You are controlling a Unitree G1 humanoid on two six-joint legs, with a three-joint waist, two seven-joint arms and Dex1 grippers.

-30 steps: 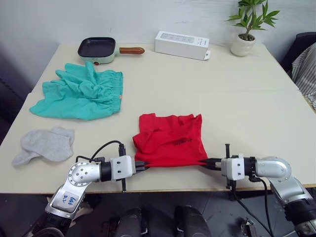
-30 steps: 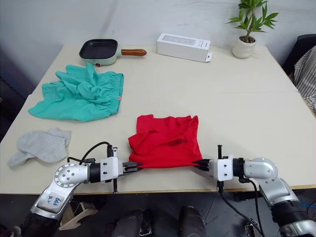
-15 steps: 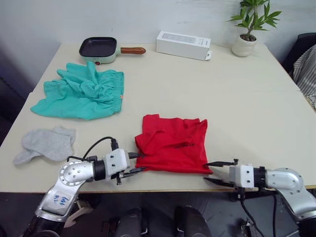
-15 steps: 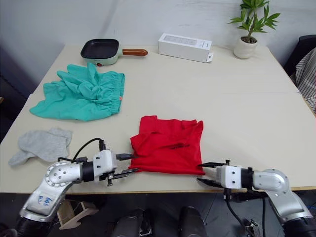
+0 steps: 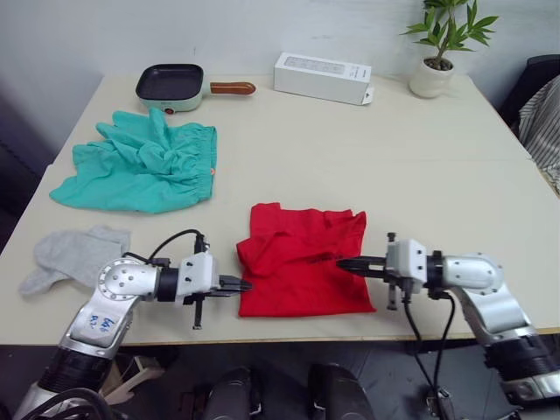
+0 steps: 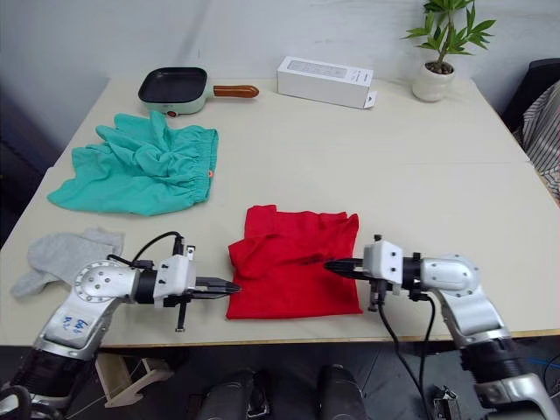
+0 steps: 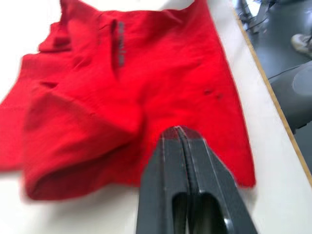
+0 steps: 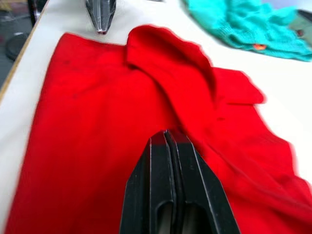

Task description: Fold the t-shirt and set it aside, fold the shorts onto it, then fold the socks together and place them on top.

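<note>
Both grippers closed and empty at the folded shirt's flanks.

Head views: the bright red cotton t-shirt (image 5: 304, 259) lies near the desk's (image 5: 420, 166) front edge, left gripper (image 5: 239, 284) and right gripper (image 5: 346, 262) beside it. Wrist views: both jaws pressed together, gripping nothing; a sideways nudge could ruck the fold.

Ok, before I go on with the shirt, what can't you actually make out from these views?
- Whether either closed gripper pinches t-shirt cloth: left gripper and right gripper hide their own contact points.
- Layers under the t-shirt's folds: covered by its top layer, head views.
- Whether the socks are one or two: they overlap.
- The shorts are cut off by the right wrist view's edge.
</note>
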